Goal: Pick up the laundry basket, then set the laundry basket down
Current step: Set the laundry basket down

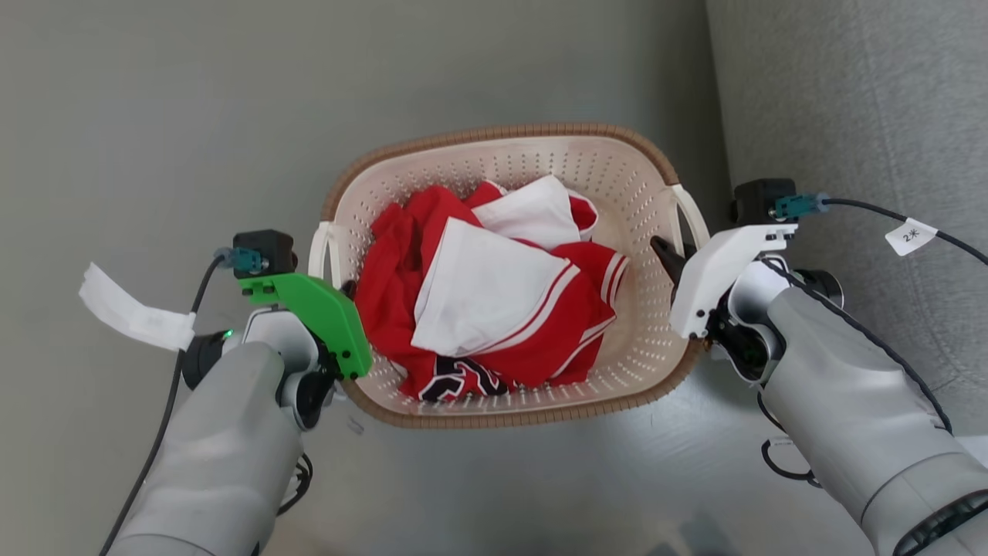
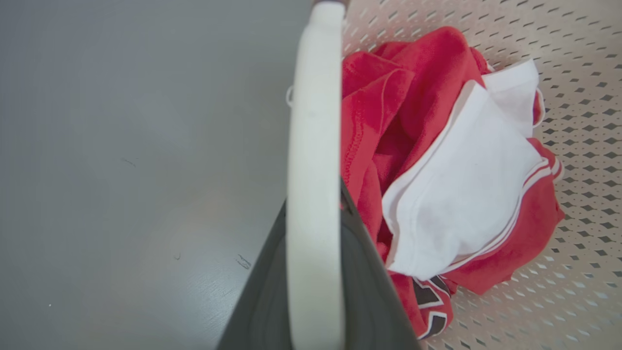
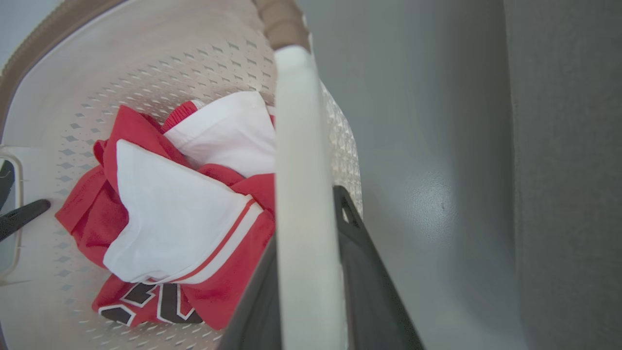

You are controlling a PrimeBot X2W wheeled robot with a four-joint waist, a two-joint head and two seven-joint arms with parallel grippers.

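Between the two forearms, on the grey floor (image 1: 154,116), sits the laundry basket (image 1: 540,158), its brown woven-look rim circling a cream perforated wall; whether its base touches the floor or hangs just clear of it I cannot tell. Red and white clothes (image 1: 494,301) lie crumpled inside, a white piece on top and a black-and-white printed patch toward the near side. At the basket's left side, the left end effector (image 1: 340,293), under its green mount, is clenched on the left handle (image 1: 320,247); the left wrist view shows that white handle (image 2: 316,121) running up between the two dark fingers of the left end effector (image 2: 313,197), one finger outside the basket and one inside, beside the clothes (image 2: 461,184). At the right side, the right end effector (image 1: 679,255), under its white mount, grasps the right handle (image 1: 691,216) in the same way; in the right wrist view that handle (image 3: 296,121) passes between the fingers of the right end effector (image 3: 306,214). A grey fabric surface (image 1: 849,93) stands just right of the basket.
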